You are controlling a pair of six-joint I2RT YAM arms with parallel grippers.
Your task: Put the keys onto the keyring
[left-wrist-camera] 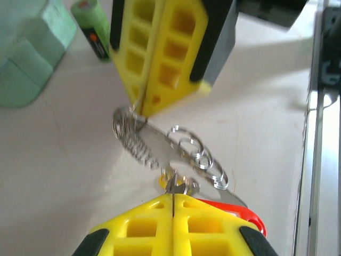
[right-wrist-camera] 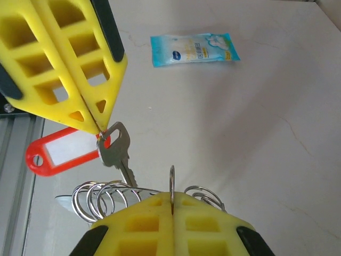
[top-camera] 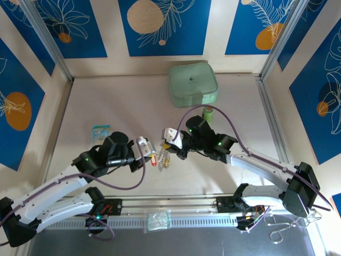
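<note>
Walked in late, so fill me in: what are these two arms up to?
They are working a key onto a ring. The left tool is shut on the head of a silver key, with a red tag beside it. The right tool is shut on the thin wire keyring. The blade reaches the keyring; whether it is threaded on, I cannot tell.

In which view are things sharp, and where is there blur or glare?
Top external: even light, soft shadows on the table, all sharp. Left wrist: the right gripper, near the lens, is soft; the green cylinder is blurred; the right edge is washed out. Right wrist: the key, the keyring and the blue packet are sharp.
</note>
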